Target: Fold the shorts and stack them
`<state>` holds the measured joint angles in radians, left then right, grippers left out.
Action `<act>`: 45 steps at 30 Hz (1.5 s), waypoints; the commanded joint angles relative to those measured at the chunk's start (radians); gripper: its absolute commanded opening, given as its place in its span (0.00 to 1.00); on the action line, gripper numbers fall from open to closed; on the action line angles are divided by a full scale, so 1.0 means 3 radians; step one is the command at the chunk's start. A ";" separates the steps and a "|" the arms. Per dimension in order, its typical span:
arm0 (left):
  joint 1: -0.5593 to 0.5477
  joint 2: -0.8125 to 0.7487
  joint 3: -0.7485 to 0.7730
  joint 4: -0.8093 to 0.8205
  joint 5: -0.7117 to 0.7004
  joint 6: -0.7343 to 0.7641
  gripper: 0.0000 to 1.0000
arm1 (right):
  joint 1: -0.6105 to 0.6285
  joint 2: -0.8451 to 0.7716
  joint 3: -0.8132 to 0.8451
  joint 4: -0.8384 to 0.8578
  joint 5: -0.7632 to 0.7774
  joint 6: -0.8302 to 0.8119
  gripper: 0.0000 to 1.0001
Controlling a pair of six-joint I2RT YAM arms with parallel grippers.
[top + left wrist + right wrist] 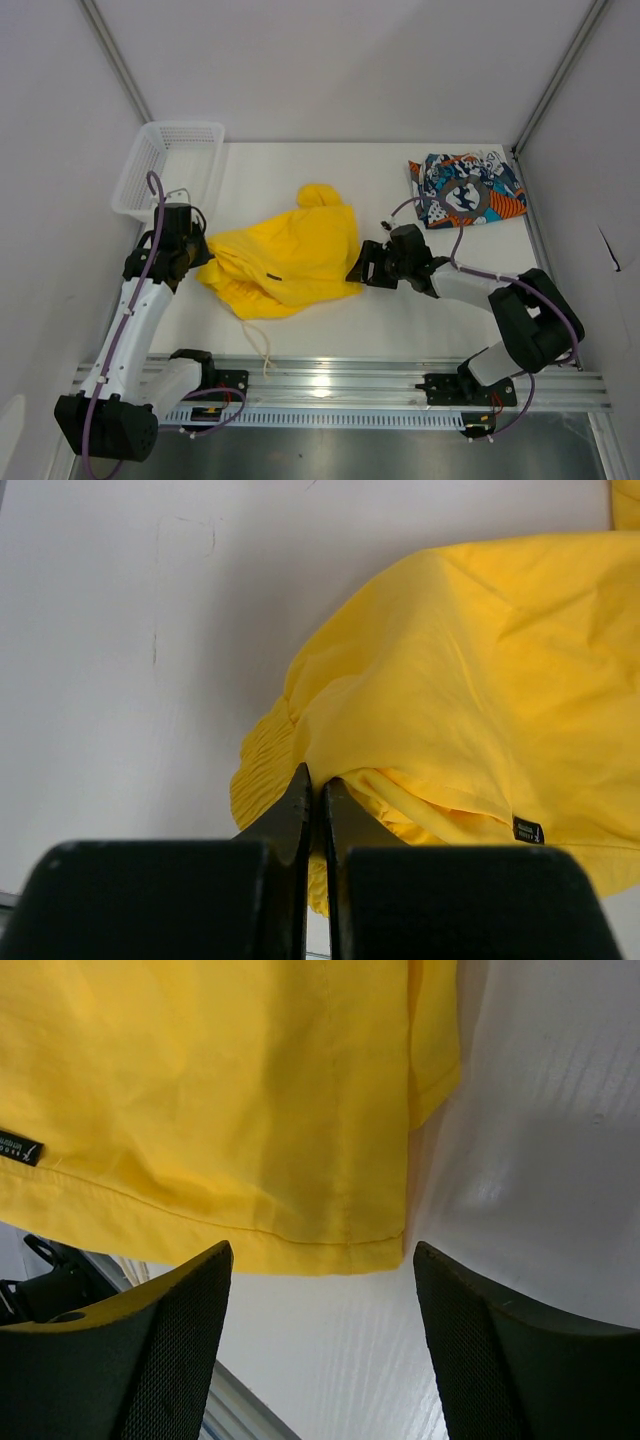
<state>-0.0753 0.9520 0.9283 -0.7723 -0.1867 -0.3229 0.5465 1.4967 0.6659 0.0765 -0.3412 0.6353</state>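
Closest thing in the overhead view is the metal rail (340, 378) with both arm bases bolted on, nothing going on down there. Going left to right: the white mesh basket (180, 128) sits at the far left corner of the table (300, 170), not involved. Just below it the left gripper (195, 255) is fully closed, and from its wrist cam it looks pinched on the ruched elastic edge of the yellow shorts (290, 255), fingertips (300, 785) right in the cloth. The shorts are in a rumpled, half-doubled heap mid-table, with the white drawstring (265, 345) trailing toward the rail. At their right edge the right gripper (362, 270) has its jaws wide apart and holds nothing; the hem just lies ahead of the gap, not in it. The printed shorts (465, 190) are well apart at the far right corner, lying in a loose flat bundle. So I'd say we're mid-fold on the yellow pair, and stacking is a long way off. Next move probably needs the right side to take that hem corner cleanly while the left keeps the waistband taut. Writing-wise there's only a small black tag (527, 829) near the hem, white print too tiny to read.
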 commanded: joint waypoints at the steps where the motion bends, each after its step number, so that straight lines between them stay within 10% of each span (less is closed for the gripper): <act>1: 0.0041 -0.0069 0.0009 0.0105 0.0045 0.0003 0.00 | -0.0032 0.0119 0.0076 0.0220 -0.0003 -0.0042 0.75; 11: 0.0041 -0.0064 -0.0001 0.0105 0.0060 0.0008 0.00 | -0.0129 0.0482 -0.0062 0.0818 -0.0176 -0.0042 0.66; 22: 0.0036 -0.0075 -0.0006 0.0120 0.0091 0.0023 0.00 | -0.0333 0.0335 -0.0072 0.0943 -0.0555 0.0045 0.00; 29: 0.0036 -0.0192 -0.0072 0.0278 0.0387 0.0110 0.00 | -0.0289 -0.0590 0.0745 -0.0877 0.0793 -0.0609 0.00; 34: 0.0036 -0.0167 -0.0057 0.0243 0.0300 0.0100 0.00 | 0.0841 -0.0404 0.1720 -0.1842 0.2189 -0.0931 0.00; 41: 0.0036 -0.0151 -0.0032 0.0181 0.0122 0.0069 0.00 | 0.1880 0.0472 0.2035 -0.2101 0.1953 -0.1161 0.02; 45: 0.0036 -0.0156 -0.0026 0.0161 0.0045 0.0044 0.00 | 0.1708 0.0268 0.1749 -0.1662 0.1400 -0.1213 0.29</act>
<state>-0.0750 0.9161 0.9081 -0.7429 -0.1322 -0.3130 1.1160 1.6493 1.2095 -0.4500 0.1612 0.3119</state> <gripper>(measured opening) 0.017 0.247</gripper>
